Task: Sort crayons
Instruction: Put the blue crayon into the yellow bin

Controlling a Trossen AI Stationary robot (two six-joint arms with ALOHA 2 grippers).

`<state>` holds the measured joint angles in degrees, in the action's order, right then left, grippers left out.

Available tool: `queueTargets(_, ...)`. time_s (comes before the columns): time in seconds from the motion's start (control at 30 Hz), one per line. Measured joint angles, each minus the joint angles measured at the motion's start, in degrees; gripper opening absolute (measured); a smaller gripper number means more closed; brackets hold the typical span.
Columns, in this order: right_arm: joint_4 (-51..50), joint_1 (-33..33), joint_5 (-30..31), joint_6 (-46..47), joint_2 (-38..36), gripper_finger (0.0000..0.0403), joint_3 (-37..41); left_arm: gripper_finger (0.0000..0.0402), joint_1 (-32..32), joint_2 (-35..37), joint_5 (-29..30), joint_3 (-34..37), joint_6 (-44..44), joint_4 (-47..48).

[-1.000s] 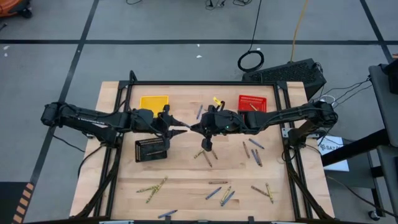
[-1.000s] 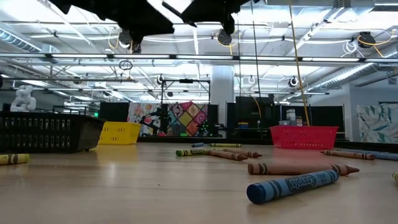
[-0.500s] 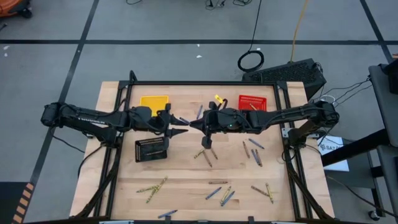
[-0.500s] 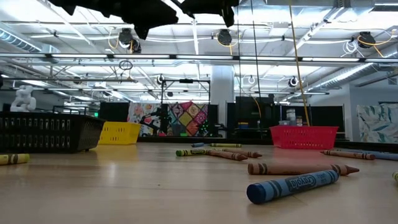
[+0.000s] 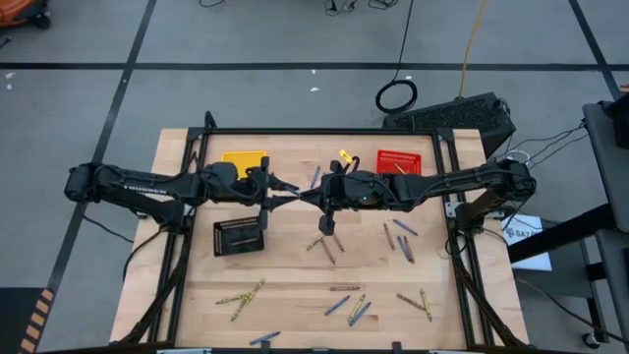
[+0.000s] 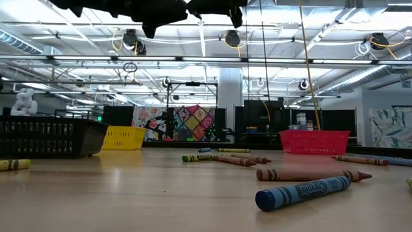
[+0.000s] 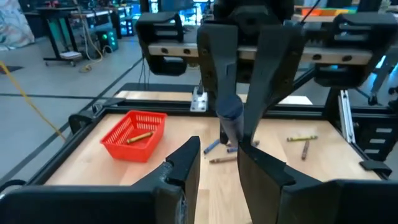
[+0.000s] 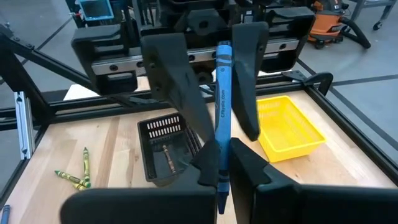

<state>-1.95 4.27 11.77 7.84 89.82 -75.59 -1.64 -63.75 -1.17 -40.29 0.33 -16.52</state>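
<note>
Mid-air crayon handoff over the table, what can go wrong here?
1. The right claw pinches the blue crayon only near one end; the long free end could tilt as the open left claw closes on it.
2. If either claw lets go early, the crayon drops onto the bare table, not into the black basket.

Low view: both arms cut off by the top edge, only dark undersides show, grippers only partly visible there. High view: where the two grippers meet is too small to tell who holds the blue crayon (image 8: 221,118). Right wrist view: crayon's lower end shows below the near fingers (image 8: 249,163). Black basket (image 6: 48,136) is cut by the left edge in the low view; its contents are hidden there.
</note>
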Motion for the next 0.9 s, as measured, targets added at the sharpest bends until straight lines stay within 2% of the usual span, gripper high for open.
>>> queueTargets(0.33, 0.00, 0.02, -0.13, 0.00, 0.00, 0.0000, 0.00, 0.0112, -0.02, 0.00, -3.27, -0.01, 0.03, -2.87)
queueTargets(0.67, 0.00, 0.02, -0.04, 0.00, 0.00, 0.0000, 0.02, 0.0109, -1.64, 0.00, -3.30, -0.01, 0.06, -3.13)
queueTargets(0.8, 0.02, -0.02, 0.06, 0.00, 0.00, 0.0000, 0.02, 0.0083, -2.30, 0.00, -3.84, -0.01, 0.09, -3.12)
queueTargets(0.9, 0.07, -0.02, -0.02, -0.04, 0.00, 0.0000, 0.02, 0.0051, -2.70, 0.00, -6.43, -0.01, 0.07, -3.99)
